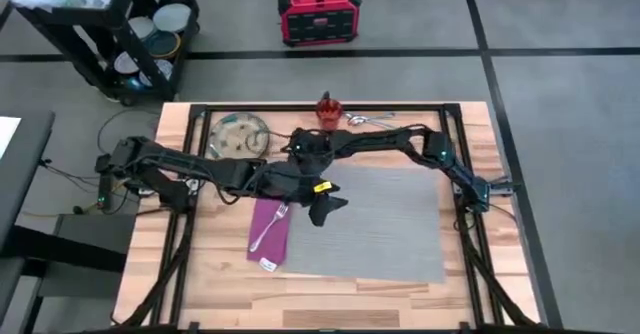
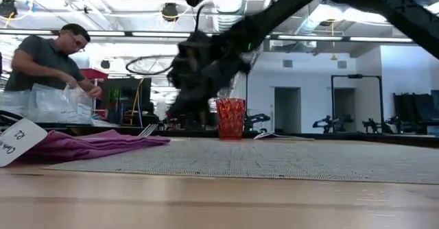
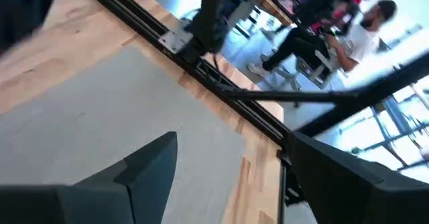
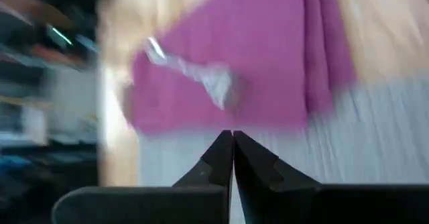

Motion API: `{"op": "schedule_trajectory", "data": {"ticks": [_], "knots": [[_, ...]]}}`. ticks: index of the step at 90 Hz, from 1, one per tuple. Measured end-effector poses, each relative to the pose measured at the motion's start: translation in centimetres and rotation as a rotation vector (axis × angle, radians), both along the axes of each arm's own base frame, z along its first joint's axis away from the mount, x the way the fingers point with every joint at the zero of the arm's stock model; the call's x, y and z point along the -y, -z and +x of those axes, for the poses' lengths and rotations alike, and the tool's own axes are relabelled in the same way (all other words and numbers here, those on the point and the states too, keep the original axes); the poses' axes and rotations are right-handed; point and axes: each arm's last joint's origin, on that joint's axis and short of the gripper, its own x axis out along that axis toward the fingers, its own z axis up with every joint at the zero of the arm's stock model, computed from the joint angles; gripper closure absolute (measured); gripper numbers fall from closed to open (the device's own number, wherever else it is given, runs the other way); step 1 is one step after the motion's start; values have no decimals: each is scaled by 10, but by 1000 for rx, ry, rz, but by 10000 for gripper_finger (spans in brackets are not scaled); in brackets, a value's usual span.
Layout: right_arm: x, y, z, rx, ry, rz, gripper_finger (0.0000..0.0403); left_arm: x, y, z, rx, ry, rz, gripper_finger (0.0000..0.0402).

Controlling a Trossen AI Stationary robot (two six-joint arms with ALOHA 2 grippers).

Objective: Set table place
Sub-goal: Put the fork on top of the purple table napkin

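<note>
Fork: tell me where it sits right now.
In the high view the fork lies on the magenta napkin, at the grey mat's left edge, below both arms.

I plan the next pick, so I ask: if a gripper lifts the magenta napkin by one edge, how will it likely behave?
The napkin looks like soft folded cloth, so it would probably droop and unfold. The fork lies on top of it and would likely slide off. It seems light, so pushing may bunch it up.
</note>
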Motion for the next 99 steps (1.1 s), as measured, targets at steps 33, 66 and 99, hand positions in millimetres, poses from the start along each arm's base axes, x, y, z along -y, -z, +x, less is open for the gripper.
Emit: {"op": "schedule_trajectory", "data": {"ticks": [33,66,99], "knots": [[-35,16,-137,-5,267,52,403,-12,-15,-23,-46,32,115,136],[-67,-43,-224,175,434,-73,403,-52,63,-35,-777,-57,69,136],[-61,-63,-275,85,463,-220,403,-50,134,-21,-1163,42,-106,136]]}}
